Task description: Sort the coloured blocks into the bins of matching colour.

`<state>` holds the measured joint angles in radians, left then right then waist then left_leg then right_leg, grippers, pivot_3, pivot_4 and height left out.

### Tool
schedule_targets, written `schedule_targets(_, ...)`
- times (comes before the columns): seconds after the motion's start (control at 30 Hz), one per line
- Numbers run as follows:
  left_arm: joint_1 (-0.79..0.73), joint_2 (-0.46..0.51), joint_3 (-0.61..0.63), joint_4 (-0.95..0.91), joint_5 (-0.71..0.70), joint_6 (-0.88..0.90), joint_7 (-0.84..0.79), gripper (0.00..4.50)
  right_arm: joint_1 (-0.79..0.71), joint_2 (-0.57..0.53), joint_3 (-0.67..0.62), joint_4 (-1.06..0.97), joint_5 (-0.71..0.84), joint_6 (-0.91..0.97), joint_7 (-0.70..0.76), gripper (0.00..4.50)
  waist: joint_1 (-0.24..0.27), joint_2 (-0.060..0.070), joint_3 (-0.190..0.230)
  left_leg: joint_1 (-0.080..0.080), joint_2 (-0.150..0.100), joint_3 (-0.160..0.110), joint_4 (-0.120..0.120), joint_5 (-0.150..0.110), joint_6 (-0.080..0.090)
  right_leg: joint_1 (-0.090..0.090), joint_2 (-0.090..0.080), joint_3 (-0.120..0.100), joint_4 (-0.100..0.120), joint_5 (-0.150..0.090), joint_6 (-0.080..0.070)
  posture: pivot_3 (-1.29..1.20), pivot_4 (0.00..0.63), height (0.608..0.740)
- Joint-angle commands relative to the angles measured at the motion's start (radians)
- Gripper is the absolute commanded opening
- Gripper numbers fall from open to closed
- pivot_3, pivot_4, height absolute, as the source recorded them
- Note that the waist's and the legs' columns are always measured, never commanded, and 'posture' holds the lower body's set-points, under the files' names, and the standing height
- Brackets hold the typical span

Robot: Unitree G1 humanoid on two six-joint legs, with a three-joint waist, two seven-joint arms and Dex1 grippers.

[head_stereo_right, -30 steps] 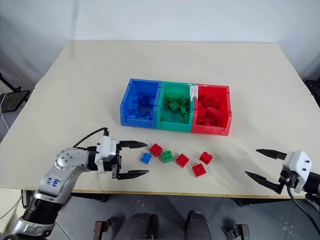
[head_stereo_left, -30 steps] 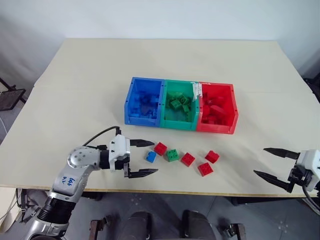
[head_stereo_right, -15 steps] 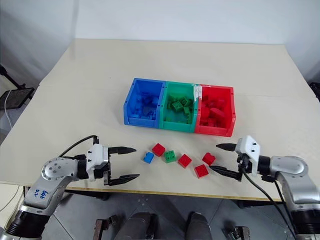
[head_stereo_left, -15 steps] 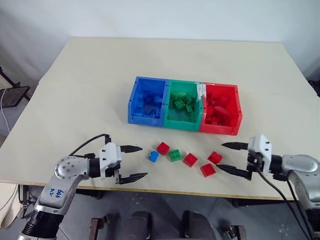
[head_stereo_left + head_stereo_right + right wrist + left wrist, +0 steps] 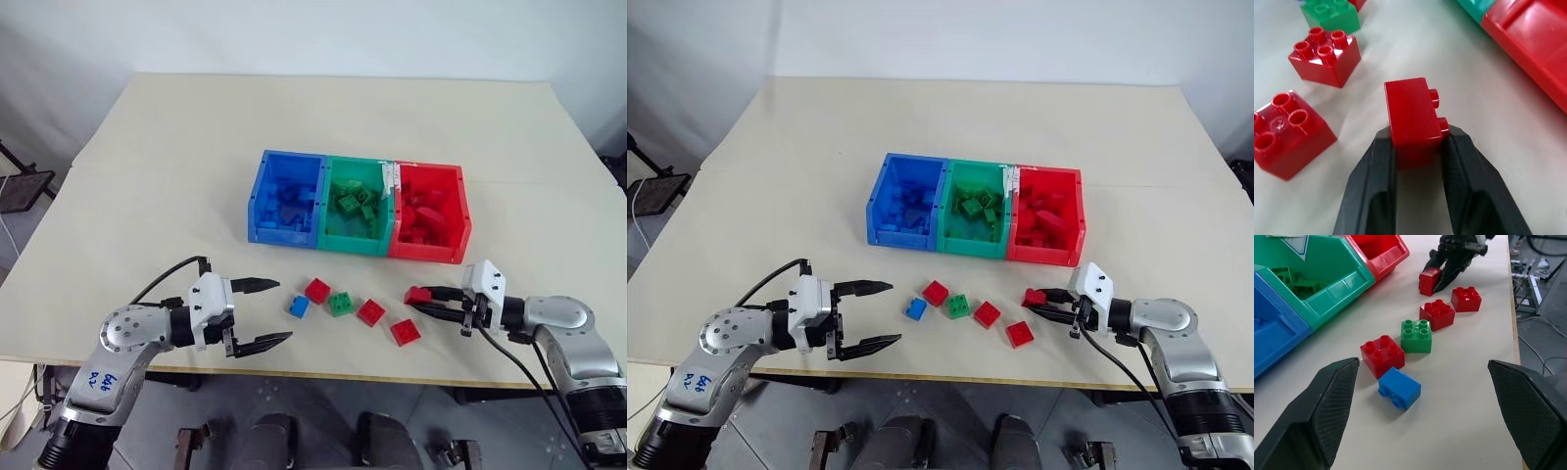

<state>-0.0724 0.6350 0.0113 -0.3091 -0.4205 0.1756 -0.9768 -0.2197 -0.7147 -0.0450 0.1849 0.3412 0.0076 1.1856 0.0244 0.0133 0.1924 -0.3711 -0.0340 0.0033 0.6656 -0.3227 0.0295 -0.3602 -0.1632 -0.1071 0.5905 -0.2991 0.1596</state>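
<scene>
1. Head views: right gripper (image 5: 423, 299) is clamped on a small red studded plastic brick (image 5: 416, 294), low over the cream tabletop (image 5: 147, 176), just in front of the red open-topped plastic bin (image 5: 427, 253). Left gripper (image 5: 263, 313) hangs spread wide, holding nothing, near the small blue studded brick (image 5: 299, 306).
2. Left wrist view: loose row on table – blue brick, red brick (image 5: 1382, 354), green studded brick (image 5: 1416, 336), two more red bricks (image 5: 1437, 315) (image 5: 1466, 298).
3. Right wrist view: fingers (image 5: 1371, 191) pinch the held brick's sides, studs pointing sideways.
4. Step, imo: lift straight up, clear the red bin's front wall w/o clipping it, then release over the bin's middle. Keep squeeze firm; grip sits low on the brick.
</scene>
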Motion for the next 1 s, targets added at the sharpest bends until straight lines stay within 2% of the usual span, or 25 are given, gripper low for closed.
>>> schedule_targets(0.03,-0.01,-0.017,0.025,-0.037,-0.035,0.004,0.019,4.5,-0.003,0.012,-0.07,-0.06,0.075,0.006,-0.01,0.84,0.0,0.0,0.0,0.0,0.0,0.0,0.0,0.0,0.0,0.0,0.0,0.0,0.0,0.0,0.0,0.0,0.15,0.74)
schedule_targets(0.13,-0.025,-0.054,0.072,-0.025,-0.064,0.018,0.081,4.5,-0.072,0.032,-0.141,-0.122,0.144,0.101,-0.122,0.84,0.0,0.0,0.0,0.0,0.0,0.0,0.0,0.0,0.0,0.0,0.0,0.0,0.0,0.0,0.0,0.0,0.15,0.74)
schedule_targets(0.23,-0.028,-0.066,0.095,-0.016,-0.07,0.027,0.104,4.5,-0.159,0.045,-0.166,-0.105,0.142,0.149,-0.207,0.84,-0.003,0.0,0.0,0.0,0.001,0.0,0.001,0.0,0.0,0.0,0.0,0.0,0.001,0.0,0.0,0.0,0.15,0.74)
schedule_targets(0.33,-0.023,-0.065,0.097,-0.014,-0.064,0.024,0.106,4.5,-0.267,0.053,-0.148,-0.011,0.078,0.152,-0.278,0.84,-0.003,0.0,0.0,0.001,0.001,0.0,0.0,0.0,-0.001,-0.001,0.001,0.0,0.001,0.0,0.0,0.0,0.15,0.74)
schedule_targets(0.53,-0.011,-0.068,0.102,-0.024,-0.057,0.02,0.115,4.5,-0.437,0.083,-0.082,0.162,-0.019,0.139,-0.321,0.84,-0.003,0.0,0.0,-0.001,0.001,0.001,0.0,0.0,0.0,-0.002,0.001,0.0,0.0,0.0,0.0,0.0,0.15,0.74)
schedule_targets(0.7,-0.002,-0.06,0.105,-0.029,-0.058,0.027,0.117,4.5,-0.463,0.072,-0.085,0.172,-0.031,0.17,-0.321,2.56,-0.002,0.0,0.0,-0.001,0.0,0.001,0.0,0.0,0.0,-0.002,0.001,0.0,0.0,0.0,0.0,0.0,0.15,0.74)
schedule_targets(0.87,-0.004,-0.052,0.096,-0.02,-0.065,0.044,0.097,4.5,-0.315,-0.001,-0.148,0.056,0.009,0.102,-0.212,4.36,0.004,0.0,0.0,-0.002,0.0,0.0,-0.001,0.0,0.0,-0.002,0.001,0.0,0.0,0.0,0.0,0.0,0.15,0.74)
schedule_targets(1.0,-0.041,-0.055,0.066,0.024,-0.037,0.022,0.07,4.5,-0.103,-0.075,-0.24,0.002,0.062,-0.031,-0.058,4.46,0.006,0.0,0.0,-0.002,-0.001,0.001,-0.001,-0.001,0.001,-0.001,0.0,-0.001,-0.001,0.0,0.0,0.0,0.15,0.74)
